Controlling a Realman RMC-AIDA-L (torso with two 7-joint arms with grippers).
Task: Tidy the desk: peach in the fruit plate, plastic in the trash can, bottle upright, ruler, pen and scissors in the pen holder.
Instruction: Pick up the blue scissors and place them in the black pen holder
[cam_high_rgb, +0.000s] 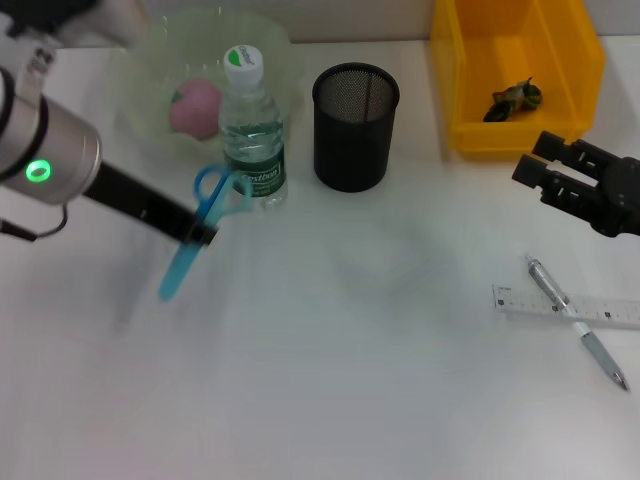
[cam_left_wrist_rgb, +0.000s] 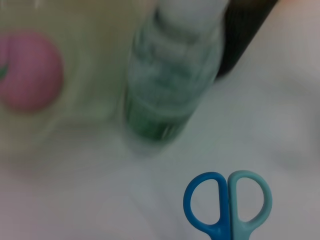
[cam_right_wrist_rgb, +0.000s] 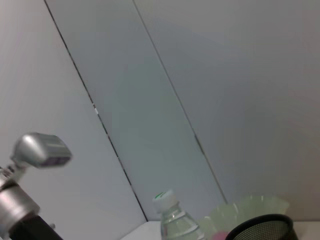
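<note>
My left pincer (cam_high_rgb: 205, 235) pinched the scissors (cam_high_rgb: 198, 230) near the middle, blue handles up beside the upright bottle (cam_high_rgb: 251, 128), blade cover hanging down above the white surface (cam_high_rgb: 350, 350). The peach (cam_high_rgb: 195, 106) lay in the fruit plate (cam_high_rgb: 140, 90) behind it, with the pen holder (cam_high_rgb: 355, 125) just to the right. My right pincer (cam_high_rgb: 540, 170) hovered spread in front of the trash can (cam_high_rgb: 515, 70). Near it the pen (cam_high_rgb: 575, 320) lay across the ruler (cam_high_rgb: 565, 306).

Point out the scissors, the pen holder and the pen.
scissors (cam_high_rgb: 207, 188): head view, on the blue handle loop.
pen holder (cam_high_rgb: 353, 140): head view, on the black mesh wall.
pen (cam_high_rgb: 549, 283): head view, on the silver barrel above the ruler.
</note>
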